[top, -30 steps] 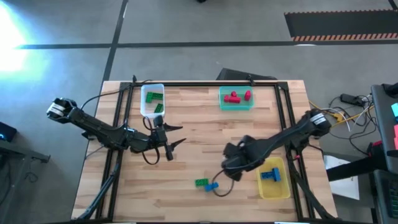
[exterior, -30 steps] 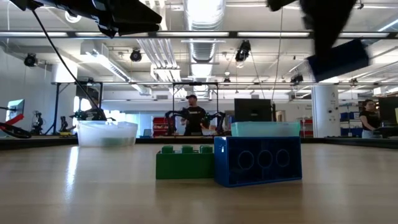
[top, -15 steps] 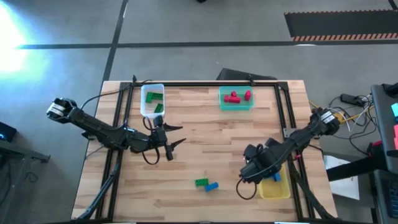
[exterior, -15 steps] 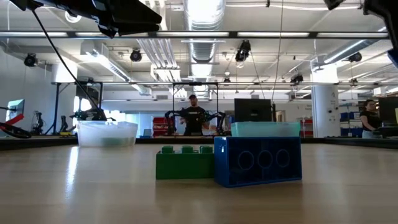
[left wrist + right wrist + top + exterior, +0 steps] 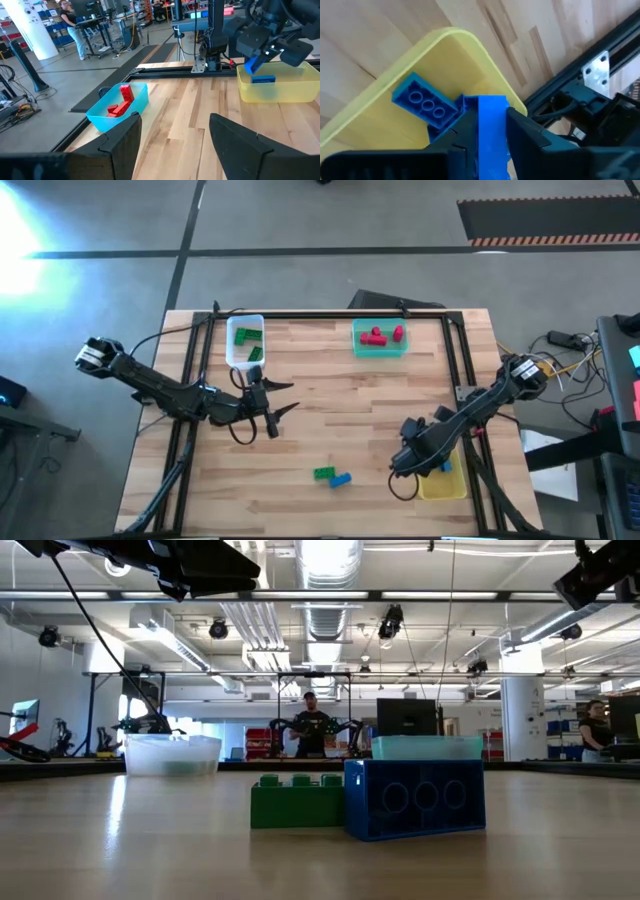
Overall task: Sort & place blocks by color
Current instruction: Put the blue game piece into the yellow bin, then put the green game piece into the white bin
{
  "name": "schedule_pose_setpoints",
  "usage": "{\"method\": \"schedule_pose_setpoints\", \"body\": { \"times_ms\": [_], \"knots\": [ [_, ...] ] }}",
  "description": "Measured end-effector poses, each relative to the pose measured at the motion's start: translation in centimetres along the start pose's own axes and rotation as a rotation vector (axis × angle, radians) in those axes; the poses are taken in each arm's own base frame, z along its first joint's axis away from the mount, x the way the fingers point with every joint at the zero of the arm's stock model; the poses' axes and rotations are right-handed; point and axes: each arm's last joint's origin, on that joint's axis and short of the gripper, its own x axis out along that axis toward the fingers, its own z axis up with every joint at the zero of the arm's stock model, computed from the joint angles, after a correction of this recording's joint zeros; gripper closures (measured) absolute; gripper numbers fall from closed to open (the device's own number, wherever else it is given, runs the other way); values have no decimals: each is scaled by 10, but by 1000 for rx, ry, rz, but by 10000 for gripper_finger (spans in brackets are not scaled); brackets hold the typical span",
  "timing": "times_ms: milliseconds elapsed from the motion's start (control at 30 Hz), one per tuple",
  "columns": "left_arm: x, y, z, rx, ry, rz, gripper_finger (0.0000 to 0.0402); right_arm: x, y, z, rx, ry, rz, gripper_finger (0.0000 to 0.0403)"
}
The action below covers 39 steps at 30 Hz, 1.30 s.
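My right gripper (image 5: 492, 120) hangs over the yellow bin (image 5: 441, 480), shut on a blue block (image 5: 492, 131). The left wrist view shows the same block (image 5: 257, 63) just above the bin. Another blue block (image 5: 424, 102) lies flat on the bin's floor. A green block (image 5: 323, 473) and a blue block (image 5: 342, 479) sit side by side on the table near its front edge. My left gripper (image 5: 175, 130) waits open above the table's left half (image 5: 275, 400), with nothing between its fingers. My right gripper pinches the blue block's two opposite sides (image 5: 485, 125) between its fingers. It comes from above, pointing steeply down. The block is lifted clear, tilted, above the yellow bin's floor and the blue block lying there.
A clear bin (image 5: 246, 340) with green blocks stands at the far left. A teal bin (image 5: 380, 338) with red blocks stands at the far middle. Black rails (image 5: 330, 313) frame the table. Bare wood lies between the bins and the two loose blocks. People stand in the room beyond.
My right gripper has carried the blue block from the table's middle toward the right near corner, sinking and tipping to point more steeply down. It now hangs over the yellow bin. The block has left the low view.
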Motion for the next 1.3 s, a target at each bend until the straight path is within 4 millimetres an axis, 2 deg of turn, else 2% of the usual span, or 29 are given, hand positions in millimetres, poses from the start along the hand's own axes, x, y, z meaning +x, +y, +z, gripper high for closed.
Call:
{"method": "schedule_pose_setpoints", "body": {
  "times_ms": [133,433,733,867,1067,1300],
  "knots": [
    [0,0,0,0,0,0,185,2,2,1,-2,-6,13,308],
    [0,0,0,-1,-1,0,185,-1,3,1,-5,-13,27,305],
    [0,0,0,-2,-1,0,185,-1,3,1,-1,-15,27,245],
    [0,0,1,-2,-1,0,185,-3,3,1,1,-19,36,231],
    [0,0,1,-3,-2,0,185,-20,6,2,40,-74,92,234],
    [0,0,1,-3,-2,0,185,-47,23,13,40,-367,275,244]
  ]
}}
